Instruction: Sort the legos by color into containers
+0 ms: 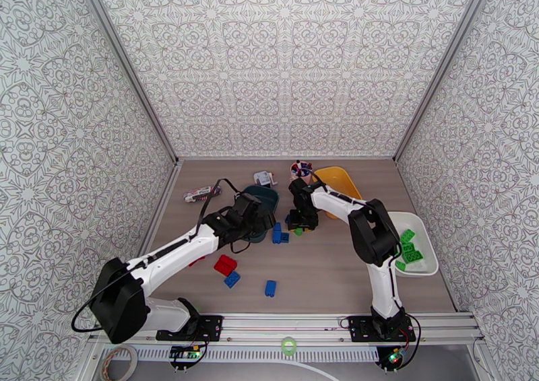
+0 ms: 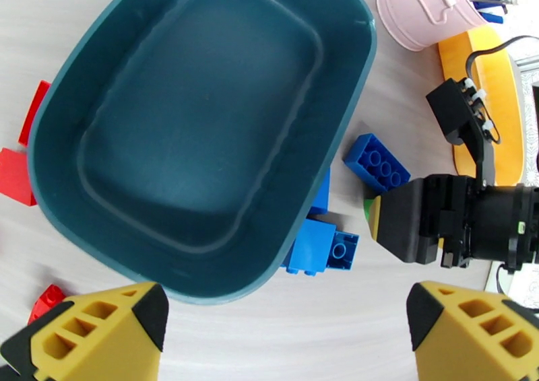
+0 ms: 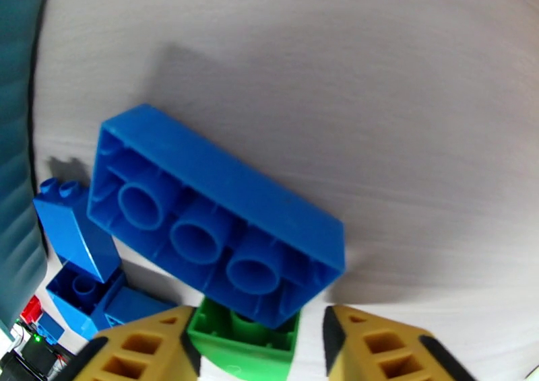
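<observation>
My right gripper [image 3: 259, 349] is low over the table with a green lego [image 3: 246, 338] between its yellow fingers [image 3: 145, 349]. The left finger touches it and a small gap shows on the right. An upturned blue lego [image 3: 215, 221] lies against the green one. In the top view the right gripper [image 1: 301, 225] is beside the dark teal tray [image 1: 266, 192]. My left gripper [image 2: 286, 328] hangs wide open and empty over the near rim of the empty teal tray [image 2: 202, 126]. More blue legos [image 2: 323, 248] lie by that rim. The white tray [image 1: 404, 222] holds green legos [image 1: 411, 253].
The yellow tray [image 1: 340, 179] and the pink pen cup [image 1: 301, 169] stand behind the right gripper. A striped packet [image 1: 201, 192] lies at the back left. A red lego [image 1: 226, 264] and two blue legos [image 1: 232, 279] lie nearer the front. Red pieces [image 2: 13, 177] sit left of the teal tray.
</observation>
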`<state>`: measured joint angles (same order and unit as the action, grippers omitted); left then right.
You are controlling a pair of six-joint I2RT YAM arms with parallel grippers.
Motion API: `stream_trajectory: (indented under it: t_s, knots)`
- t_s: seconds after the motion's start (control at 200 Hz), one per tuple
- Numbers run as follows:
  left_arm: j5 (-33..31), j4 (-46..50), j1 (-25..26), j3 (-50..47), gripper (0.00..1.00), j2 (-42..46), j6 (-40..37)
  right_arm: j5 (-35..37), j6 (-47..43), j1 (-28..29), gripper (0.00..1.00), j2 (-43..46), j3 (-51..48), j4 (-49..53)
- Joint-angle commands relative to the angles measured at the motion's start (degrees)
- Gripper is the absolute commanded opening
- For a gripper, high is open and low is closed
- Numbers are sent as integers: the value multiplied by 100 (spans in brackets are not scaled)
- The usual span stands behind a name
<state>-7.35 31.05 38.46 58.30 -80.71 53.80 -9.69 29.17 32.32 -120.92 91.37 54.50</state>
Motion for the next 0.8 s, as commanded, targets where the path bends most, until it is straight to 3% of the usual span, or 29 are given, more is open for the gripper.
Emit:
stream_trajectory:
  t_s: [0.0, 0.215, 0.445, 0.795]
  knots:
    - [50, -8, 8, 345, 99, -200, -138, 156, 58, 47, 43, 81, -41, 27]
    - [88, 2, 234, 811, 99, -643, -323, 241, 146, 49, 33, 572, -414, -36]
    - [329, -132, 588, 1412, 99, -1265, -643, 419, 269, -108, 29, 1382, -814, 58]
    - [1246, -89, 1139, 3003, 99, -2572, -1592, 874, 340, -1559, 27, 3163, -1528, 542]
